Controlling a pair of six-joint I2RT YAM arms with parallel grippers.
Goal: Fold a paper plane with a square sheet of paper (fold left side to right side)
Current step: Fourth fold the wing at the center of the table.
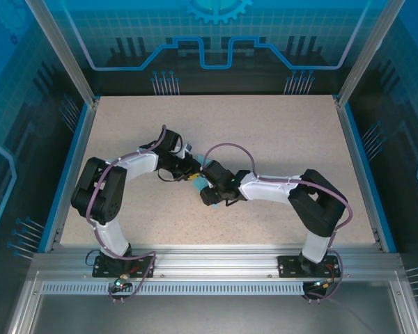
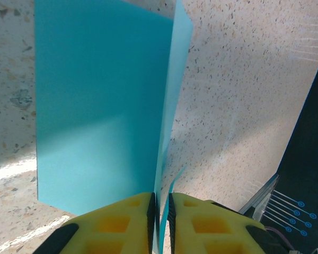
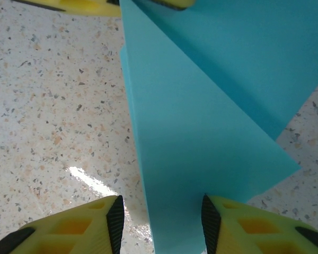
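The left gripper [image 2: 160, 206], bottom centre, pinches the paper [image 2: 95, 106], probably to steady the fold. The right gripper [image 3: 160, 225] straddles its edge, jaws apart.

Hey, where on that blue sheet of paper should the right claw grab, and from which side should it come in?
Probably the free end of the sheet of paper, opposite the end that the left claw pinches. The right claw faces that end with its fingers open on either side of the paper. Coming straight on from there and closing should catch the thin layers between the pads.
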